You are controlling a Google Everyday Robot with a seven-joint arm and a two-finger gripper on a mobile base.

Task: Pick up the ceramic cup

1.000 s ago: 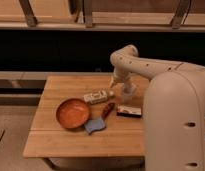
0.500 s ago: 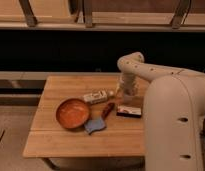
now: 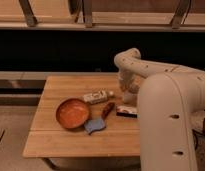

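Across the right half of the view bulks the robot's white arm [image 3: 166, 100], curving from the back down over the wooden surface [image 3: 51, 140], which carries a wide orange bowl [image 3: 72, 113], a pale bottle [image 3: 96, 96] lying on its side, a dark flat packet [image 3: 127, 112], a blue scrap [image 3: 95, 125] and a slim red-brown item [image 3: 108, 109]; the gripper [image 3: 127, 93] hangs low at the surface's right rear, just behind the packet, and whether it is open or closed I cannot tell, since the wrist masks it; the ceramic cup cannot be picked out with any confidence and probably sits right at the gripper, hidden by it; being glazed ceramic it should be rigid, light, slippery and chip-prone, best held across its wall below the rim with firm, even pressure
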